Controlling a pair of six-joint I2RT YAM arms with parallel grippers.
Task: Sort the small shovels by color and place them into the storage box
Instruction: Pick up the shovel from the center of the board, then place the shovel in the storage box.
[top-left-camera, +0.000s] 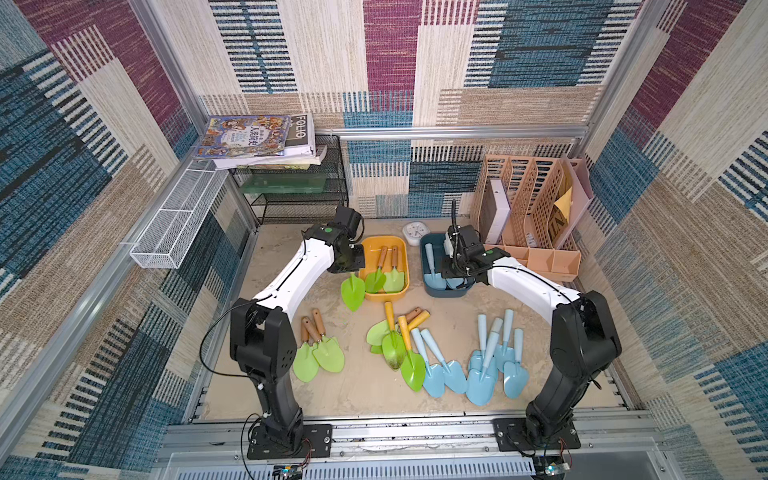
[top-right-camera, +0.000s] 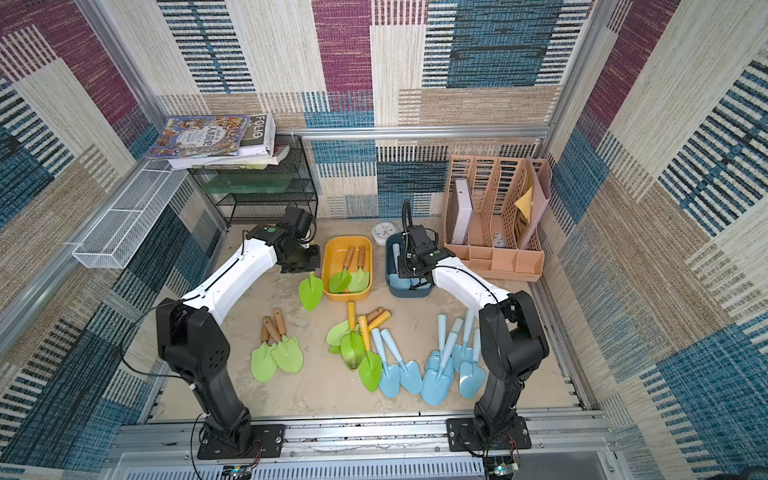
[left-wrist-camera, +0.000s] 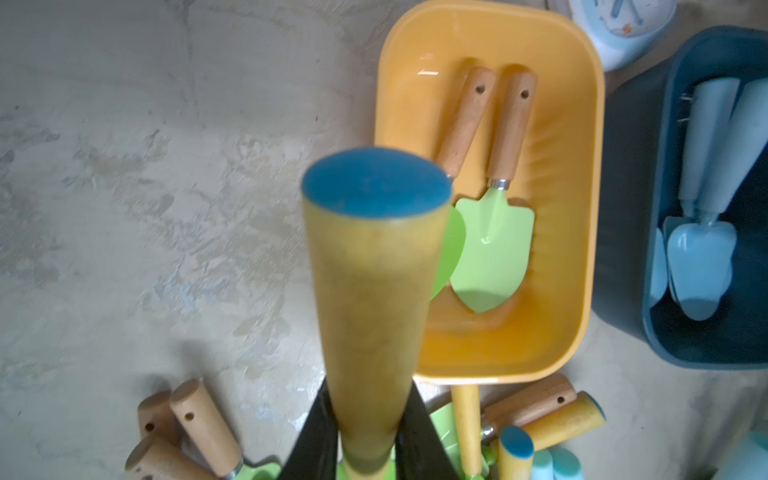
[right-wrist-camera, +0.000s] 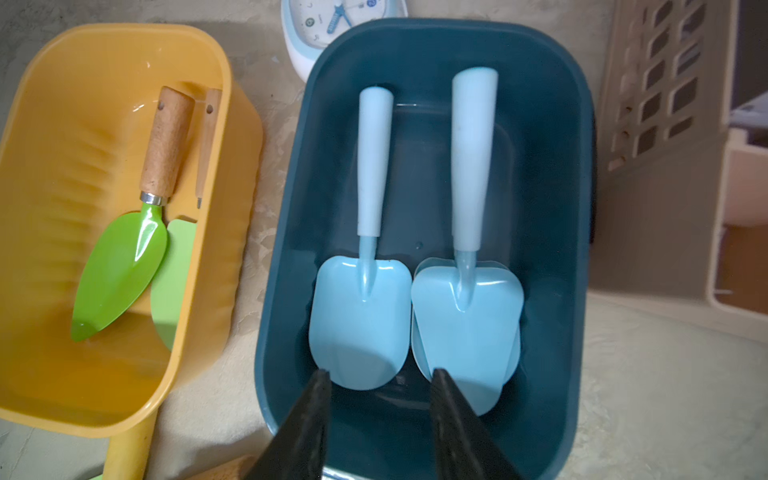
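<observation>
Carpet-walled cell, sandy table (top-left-camera: 451, 328). Two bins sit side by side at the back: yellow bin (top-left-camera: 386, 296) for greens, blue bin (top-left-camera: 446, 292) for blues. Each arm has its own colour's bin on its side.

The left gripper (left-wrist-camera: 368, 399) is clamped on the yellow-handled shovel (top-left-camera: 353, 291), low on the handle near the blade. In the left wrist view the handle's blue end cap points at the camera. In both top views its green blade hangs just outside the yellow bin's near left corner, tip toward the arm bases. We can't tell if it touches the table. We read this as mid-carry, not yet over the bin. Gripping the handle makes sense: round stock seats between the jaws, a thin blade wouldn't.

The yellow bin holds two green shovels (left-wrist-camera: 494, 245), wooden handles to the back, blades near. Dropping the next one the same way keeps them nested.

The right gripper (right-wrist-camera: 380, 374) hovers over the blue bin's near end, jaws apart, nothing between them. Below it the blue shovels (right-wrist-camera: 361, 316) lie parallel, handles to the back, one blade stacked on another.

Loose on the table:
- **Left:** wooden-handled trio (top-left-camera: 320, 353).
- **Middle:** crossed green pile (top-left-camera: 392, 343), touching the blue pair (top-left-camera: 440, 374).
- **Right:** blue cluster (top-left-camera: 494, 365).

We judge most of the job remains. Risk: the crossed handles may drag neighbours on a lift.
</observation>
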